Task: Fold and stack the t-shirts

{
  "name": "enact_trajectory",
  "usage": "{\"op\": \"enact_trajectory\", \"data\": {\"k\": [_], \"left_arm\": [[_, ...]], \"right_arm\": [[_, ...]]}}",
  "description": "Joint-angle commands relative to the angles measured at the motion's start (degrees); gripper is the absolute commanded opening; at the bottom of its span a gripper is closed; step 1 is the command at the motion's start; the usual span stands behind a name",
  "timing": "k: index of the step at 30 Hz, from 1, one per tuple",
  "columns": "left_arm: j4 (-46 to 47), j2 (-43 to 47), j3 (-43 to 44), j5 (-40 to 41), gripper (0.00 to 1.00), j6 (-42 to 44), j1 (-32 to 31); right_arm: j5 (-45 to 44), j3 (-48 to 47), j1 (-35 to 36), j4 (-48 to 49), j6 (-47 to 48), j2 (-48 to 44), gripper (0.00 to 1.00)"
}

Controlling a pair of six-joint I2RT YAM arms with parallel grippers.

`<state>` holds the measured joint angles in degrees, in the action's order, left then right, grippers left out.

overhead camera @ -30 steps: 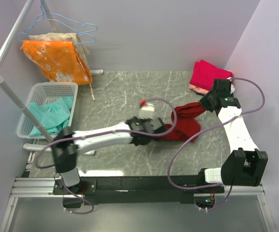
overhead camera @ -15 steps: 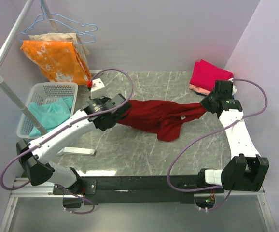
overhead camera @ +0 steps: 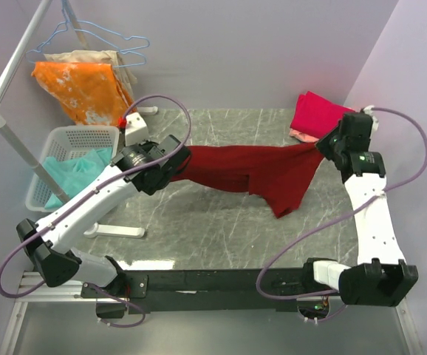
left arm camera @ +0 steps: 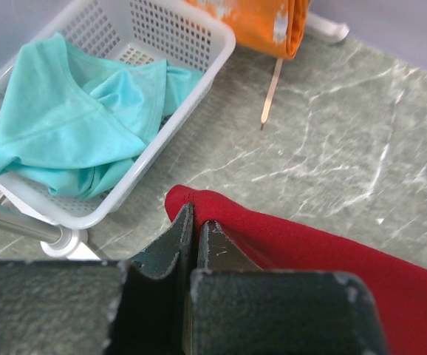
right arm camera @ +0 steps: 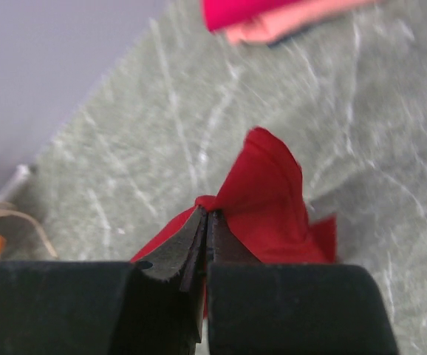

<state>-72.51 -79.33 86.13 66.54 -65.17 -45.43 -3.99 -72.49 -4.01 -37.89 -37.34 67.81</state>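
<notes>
We find the left gripper (overhead camera: 178,160) clamped on the 9 o'clock end of the maroon t-shirt (overhead camera: 247,168). Its long axis runs 9 to 3 o'clock, stretched over the table (overhead camera: 213,229), with one flap sagging toward 5 o'clock. The right gripper (overhead camera: 319,148) pinches the 3 o'clock end. Both arms are equally near. The basket (overhead camera: 80,130) lies at 9 o'clock, the folded pink stack (overhead camera: 318,111) at 1 o'clock

The top camera looked down from above and behind the arm bases (overhead camera: 101,283), taking in the whole table (overhead camera: 221,229). The left wrist camera sat close behind the left gripper (left arm camera: 196,222), facing the basket (left arm camera: 176,29); the right wrist camera, just behind the right gripper (right arm camera: 206,218), faced the folded pile (right arm camera: 258,11). All three shared the maroon t-shirt (overhead camera: 228,166).
</notes>
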Motion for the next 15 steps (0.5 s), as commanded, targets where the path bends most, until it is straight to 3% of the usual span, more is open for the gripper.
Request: {"op": "enact_trajectory", "data": {"k": [1,9,15], "left_arm": [[-2.98,3.91,3.87,4.12,0.01,0.74,0.52],[2.9,13.23,-0.25,-2.98,0.01,9.17,0.52],[6.04,15.7,-7.63,-8.52,0.03,12.5,0.52]], "right_arm": [[0.2,-6.43,-0.47,-0.08,2.45,-5.58,0.0],[3.46,-11.27,-0.47,-4.47,2.72,-14.01,0.0],[5.12,-6.54,-0.47,-4.22,0.52,-19.64,0.0]]}}
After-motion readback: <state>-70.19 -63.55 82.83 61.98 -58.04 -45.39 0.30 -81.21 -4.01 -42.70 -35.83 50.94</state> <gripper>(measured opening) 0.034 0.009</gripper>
